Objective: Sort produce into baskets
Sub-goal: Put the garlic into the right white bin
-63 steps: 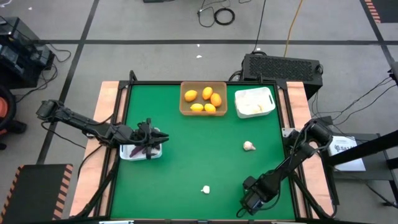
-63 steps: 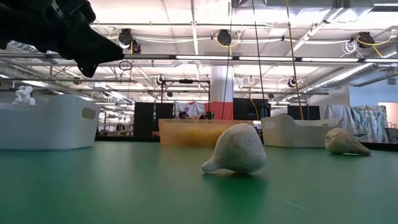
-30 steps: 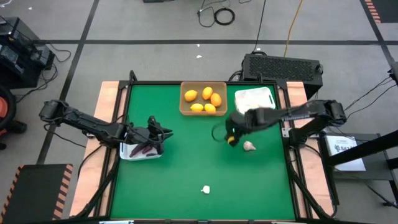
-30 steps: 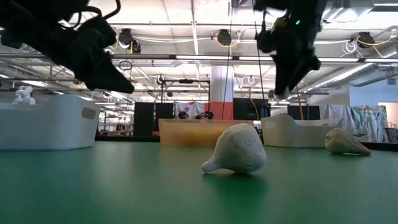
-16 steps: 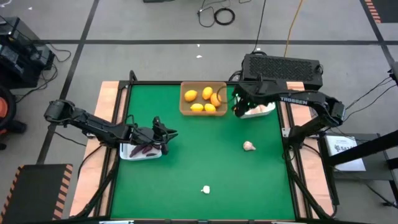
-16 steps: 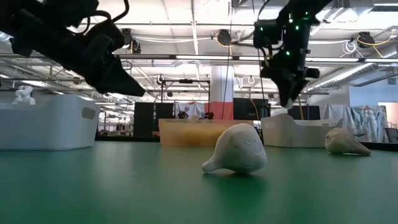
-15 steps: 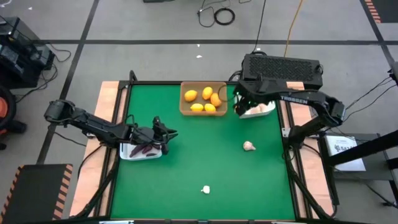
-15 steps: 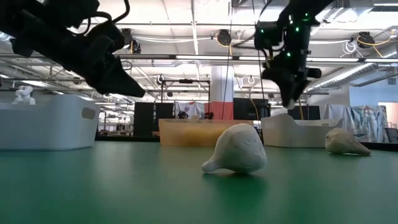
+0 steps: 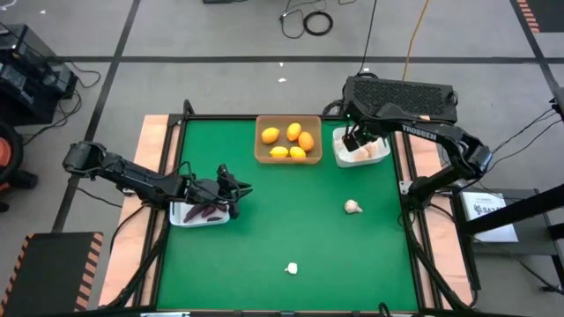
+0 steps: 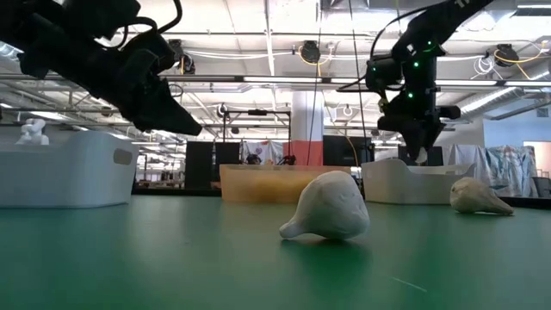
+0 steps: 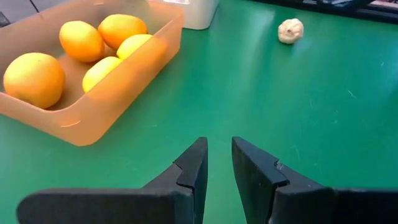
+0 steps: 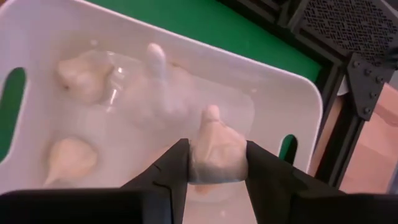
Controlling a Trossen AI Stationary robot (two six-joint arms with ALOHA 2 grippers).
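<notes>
My right end effector [image 12: 214, 163] gripping garlic bulb [image 12: 214, 149] between fingers, hovering over white basket [image 9: 362, 145] at desk's far right, other bulbs lying inside. My left end effector [image 11: 216, 163] narrowed to slim gap, holding nothing, hanging above bare green desk beside second white basket [image 9: 199, 214] with purple pieces [image 9: 204, 210]. Tan basket [image 9: 287, 140] holding orange and yellow fruits [image 9: 289, 140]. Two garlic bulbs [image 9: 352, 207] lying loose on green desk [image 9: 282, 229].

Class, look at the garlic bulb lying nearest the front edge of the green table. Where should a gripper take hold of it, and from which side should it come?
Grip the garlic bulb across its plump round body, probably coming straight down from above. In the low view it lies on its side with the narrow tip pointing sideways, too thin to pinch. The table around it is bare, so the fingers could straddle the widest part.
</notes>
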